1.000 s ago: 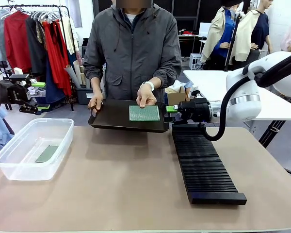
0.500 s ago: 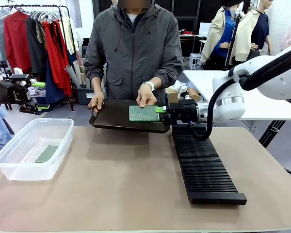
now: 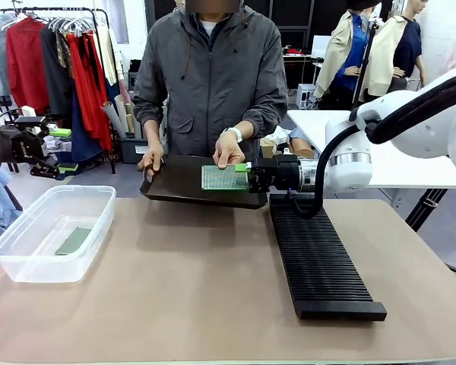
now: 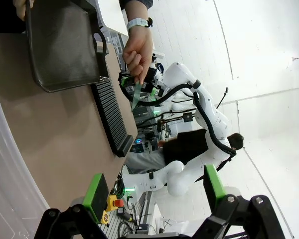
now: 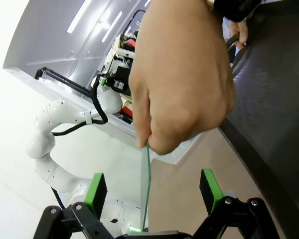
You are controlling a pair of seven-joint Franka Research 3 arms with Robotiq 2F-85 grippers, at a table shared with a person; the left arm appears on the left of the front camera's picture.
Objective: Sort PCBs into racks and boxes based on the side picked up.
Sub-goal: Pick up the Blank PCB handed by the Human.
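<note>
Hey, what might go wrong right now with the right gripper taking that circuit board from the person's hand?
The person's hand pinches the PCB close to the open right gripper; closing could nip that hand. The board sits edge-on and thin between the pads, so it may slip or twist on release.

The right arm is stretched in level from the desk's right side along its far edge, the wrist horizontal. Its jaws are spread wide, the green pads well apart, just beside the person's left hand. That hand is lowered, with thumb and fingers pinched together. The person's right hand is curled shut over the far edge. The left arm's jaws are set beyond the desk's left edge, likewise spread wide.
</note>
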